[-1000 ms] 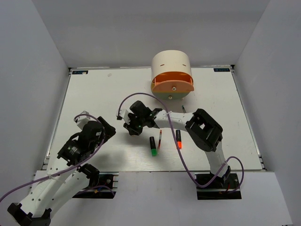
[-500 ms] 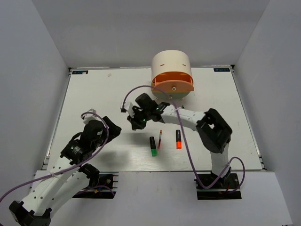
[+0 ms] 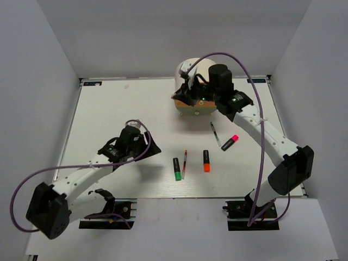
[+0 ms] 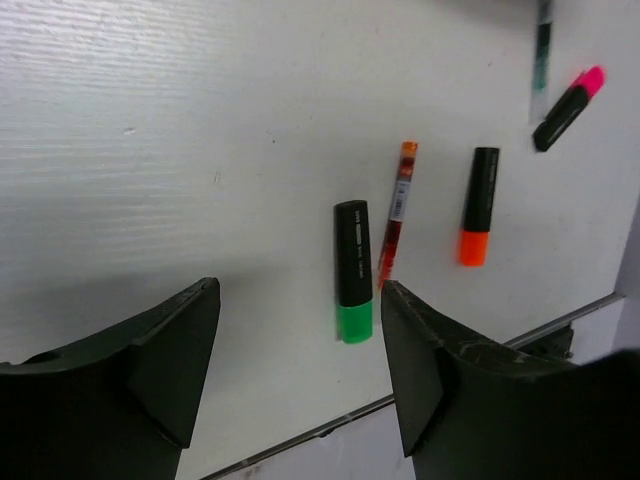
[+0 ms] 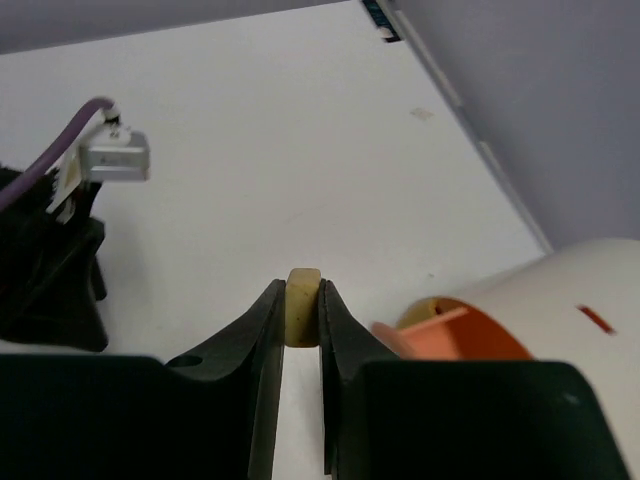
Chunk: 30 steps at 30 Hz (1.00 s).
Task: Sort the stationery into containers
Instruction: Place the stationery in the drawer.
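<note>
Within the last second the right arm has swung from the middle of the table (image 3: 119,109) to the far side. It now reaches out long, its wrist over the front of the cream unit (image 3: 198,65). The right gripper (image 5: 301,295) is pinched narrow on a beige eraser (image 5: 303,318), which sits upright between the two fingers and is clear of the table. In the right wrist view the open orange drawer (image 5: 465,330) lies just to the right of the fingers and below them. The eraser looks close to the drawer but not yet over it, so a small shift sideways probably comes before the drop.

With the arm gone from the centre, a pink highlighter (image 4: 568,105) and a dark pen (image 4: 541,45) show on the table, which the arm had covered.

The left arm has changed too — it has stretched forward and to its right, bringing the left gripper (image 4: 300,295) toward the loose items. Its jaws stand wide and hold nothing. Seen between them, lying on the table, is the green highlighter (image 4: 353,270), with the red pen (image 4: 395,215) just beside it and the orange highlighter (image 4: 478,205) a little further on. None of these is touched yet — the green one seems the likely next pick.
</note>
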{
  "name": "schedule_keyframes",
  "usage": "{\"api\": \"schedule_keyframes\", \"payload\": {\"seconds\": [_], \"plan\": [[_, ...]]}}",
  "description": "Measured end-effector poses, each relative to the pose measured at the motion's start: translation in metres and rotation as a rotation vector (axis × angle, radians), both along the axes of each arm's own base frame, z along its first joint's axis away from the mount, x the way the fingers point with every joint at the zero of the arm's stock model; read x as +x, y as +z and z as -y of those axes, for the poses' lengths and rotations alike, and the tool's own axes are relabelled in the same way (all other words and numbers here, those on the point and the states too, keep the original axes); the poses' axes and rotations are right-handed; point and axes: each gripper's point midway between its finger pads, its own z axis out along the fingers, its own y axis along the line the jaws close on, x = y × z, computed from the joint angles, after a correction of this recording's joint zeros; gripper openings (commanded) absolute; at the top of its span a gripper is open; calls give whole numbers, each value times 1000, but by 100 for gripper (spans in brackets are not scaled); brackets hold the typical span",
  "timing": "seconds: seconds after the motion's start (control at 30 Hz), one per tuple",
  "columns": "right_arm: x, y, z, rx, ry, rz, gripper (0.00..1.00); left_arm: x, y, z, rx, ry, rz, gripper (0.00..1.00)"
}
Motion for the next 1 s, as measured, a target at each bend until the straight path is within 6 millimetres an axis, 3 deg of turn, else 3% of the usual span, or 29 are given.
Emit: {"api": "schedule_keyframes", "payload": {"seconds": [0.17, 0.33, 0.5, 0.73, 0.83, 0.87, 1.0], "plan": [[44, 12, 42, 7, -150, 34, 0, 4, -27, 18, 22, -64, -106, 77], [75, 14, 77, -13, -245, 34, 0, 12, -28, 31, -1, -95, -115, 77], [89, 10, 101, -36, -288, 22, 0, 17, -27, 38, -20, -115, -111, 81], [98, -20, 116, -90, -292, -62, 0, 16, -32, 43, -23, -136, -130, 81], [99, -32, 120, -116, -294, -92, 19, 15, -35, 45, -21, -147, -145, 81], [99, -34, 122, -120, -295, -97, 34, 15, -36, 47, -22, -152, -150, 81], [101, -38, 126, -126, -298, -104, 51, 21, -37, 54, -19, -162, -169, 81]]}}
